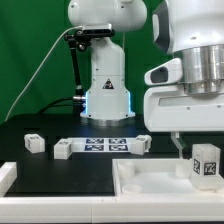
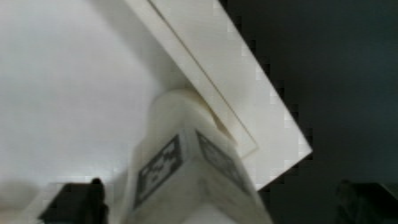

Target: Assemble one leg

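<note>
One leg (image 1: 205, 162), a small white block with a black-and-white tag, stands upright on the near right part of the white tabletop (image 1: 150, 178). My gripper (image 1: 200, 147) is around it, with one thin finger (image 1: 178, 148) showing apart from the leg. In the wrist view the leg (image 2: 178, 160) stands by the tabletop's rim (image 2: 231, 70), between my dark fingertips (image 2: 75, 202), with a gap on each side. The gripper (image 2: 221, 205) is open and does not hold the leg.
Three more legs lie on the black table, one far left (image 1: 34, 143), one beside it (image 1: 64, 149) and one further right (image 1: 140, 143). The marker board (image 1: 105, 145) lies between them. The robot base (image 1: 106, 90) stands behind.
</note>
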You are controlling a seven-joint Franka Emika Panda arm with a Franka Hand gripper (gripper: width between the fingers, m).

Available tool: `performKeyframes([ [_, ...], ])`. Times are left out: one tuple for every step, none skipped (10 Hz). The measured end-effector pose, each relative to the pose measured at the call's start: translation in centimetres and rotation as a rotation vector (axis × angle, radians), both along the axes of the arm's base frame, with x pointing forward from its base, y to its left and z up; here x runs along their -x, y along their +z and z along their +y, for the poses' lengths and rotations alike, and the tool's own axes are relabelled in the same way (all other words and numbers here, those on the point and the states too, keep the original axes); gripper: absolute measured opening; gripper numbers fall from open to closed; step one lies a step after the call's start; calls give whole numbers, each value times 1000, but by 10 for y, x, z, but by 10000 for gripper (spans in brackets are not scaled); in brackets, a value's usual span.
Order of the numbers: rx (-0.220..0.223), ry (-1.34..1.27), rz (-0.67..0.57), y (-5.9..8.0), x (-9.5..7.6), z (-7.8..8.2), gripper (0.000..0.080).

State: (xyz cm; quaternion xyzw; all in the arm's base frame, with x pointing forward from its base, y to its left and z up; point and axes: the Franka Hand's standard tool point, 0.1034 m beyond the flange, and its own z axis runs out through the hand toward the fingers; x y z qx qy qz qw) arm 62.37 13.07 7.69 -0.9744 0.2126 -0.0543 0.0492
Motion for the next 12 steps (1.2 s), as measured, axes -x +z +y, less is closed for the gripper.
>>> performKeyframes([
  [26, 118, -5, -2, 0, 0, 649],
  [43, 199, -6, -4, 0, -2, 649],
  [61, 326, -13, -4, 0, -7, 649],
  [73, 416, -21, -5, -2, -15, 649],
  [84, 483, -35, -6, -3, -25, 649],
  [90, 513, -36, -6, -3, -24, 649],
  [89, 512, -36, -6, -3, -23, 649],
  [89, 512, -36, -6, -3, -24, 513],
  [89, 512, -36, -6, -3, -24, 513],
  [87, 497, -36, -6, -3, -24, 375],
  [84, 478, -34, -6, -3, -24, 293],
  [83, 475, -34, -6, -3, -24, 293],
])
